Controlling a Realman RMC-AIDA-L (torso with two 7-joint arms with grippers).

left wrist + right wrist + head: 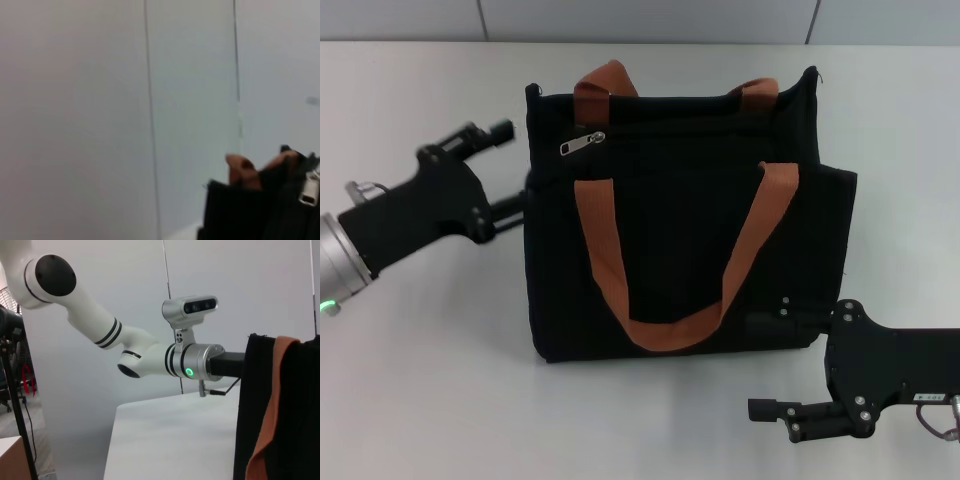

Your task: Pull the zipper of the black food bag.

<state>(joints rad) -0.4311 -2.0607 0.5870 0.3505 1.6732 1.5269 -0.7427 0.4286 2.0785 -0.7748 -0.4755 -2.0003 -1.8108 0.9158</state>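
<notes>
**Zipper pull sits at the bag's left end, nearest the left end effector**

The small silvery metal zipper pull tab (582,144) lies at the robot's-left end of the black zip line along the top of the large boxy black fabric food bag (680,260), which stands upright on the white tabletop (430,380). The zip line runs left to right across the bag, so the pull's free travel is judged to be rightward, toward the far corner.

The left end effector (508,170) is just beside the bag's left wall, a little below and to the left of the tab; its two fingers are spread, one near the top corner and one against the side, grasping nothing. It is clearly the nearer arm.

The right end effector (770,412) rests low near the bag's front right corner, well apart from the tab; its grip is open.

Orange-brown webbing handles (670,330) flank the zip line.
</notes>
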